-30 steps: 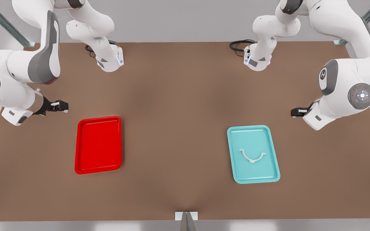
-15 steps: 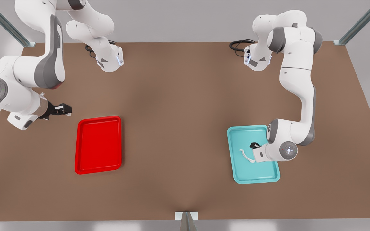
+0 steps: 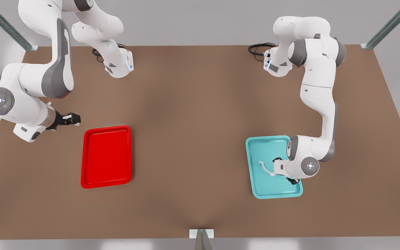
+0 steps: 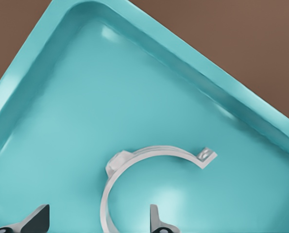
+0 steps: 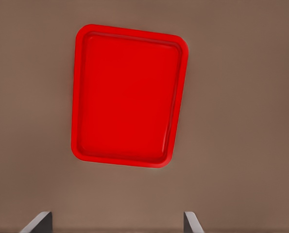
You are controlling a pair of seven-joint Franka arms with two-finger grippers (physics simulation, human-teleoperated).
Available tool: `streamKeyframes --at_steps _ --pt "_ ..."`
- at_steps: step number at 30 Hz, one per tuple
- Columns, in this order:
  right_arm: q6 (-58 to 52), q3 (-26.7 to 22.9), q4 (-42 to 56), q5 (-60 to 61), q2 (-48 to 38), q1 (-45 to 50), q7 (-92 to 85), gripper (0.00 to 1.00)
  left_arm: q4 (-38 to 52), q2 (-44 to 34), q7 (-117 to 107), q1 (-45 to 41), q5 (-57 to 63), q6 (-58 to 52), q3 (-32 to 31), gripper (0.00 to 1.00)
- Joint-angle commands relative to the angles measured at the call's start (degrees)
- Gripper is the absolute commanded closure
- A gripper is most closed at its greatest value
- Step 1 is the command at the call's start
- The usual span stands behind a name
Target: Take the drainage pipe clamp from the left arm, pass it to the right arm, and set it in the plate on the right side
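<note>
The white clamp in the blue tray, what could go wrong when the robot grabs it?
1. The drainage pipe clamp is thin and curved; the open left end effector straddles one side of the arc, so it might slip or flip when the fingers close.
2. It lies in the teal tray, so a low grab could nudge the tray.

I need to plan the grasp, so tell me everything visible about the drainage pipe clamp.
The drainage pipe clamp is a thin white half-ring that looks plastic, with a flared end tab and a small nub on its outer curve. It lies flat inside the teal tray. The left pincer is open, its fingertips straddling one limb of the arc, not visibly touching it.
</note>
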Motion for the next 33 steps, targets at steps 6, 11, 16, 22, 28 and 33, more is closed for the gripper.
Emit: streamKeyframes --at_steps 6,11,16,22,28,33 --pt "0.1 0.0 -0.1 0.0 -0.1 0.1 -0.5 0.00 -2.0 0.6 -7.0 0.0 0.2 2.7 0.0 0.00" --pt "0.1 0.0 -0.2 0.1 0.0 0.1 -0.5 0.00 -2.4 0.3 -8.5 0.0 0.4 3.1 0.0 0.47" --pt "0.0 0.0 -0.3 0.1 0.0 0.1 -0.5 0.00 -2.4 -0.1 -8.5 0.1 1.6 2.7 0.6 0.47" --pt "0.0 0.0 -0.3 0.1 0.0 0.1 -0.5 0.00 -2.7 -0.1 -4.9 0.3 2.0 1.4 1.4 0.47" --pt "0.0 0.0 -0.5 0.1 0.0 0.1 -0.5 0.00 -2.6 -0.5 -5.3 0.3 2.0 0.6 1.3 0.53" --pt "0.0 0.0 -0.5 0.1 0.0 0.1 -0.5 0.00 -2.6 -0.4 -5.2 0.3 2.3 0.9 1.2 0.53"
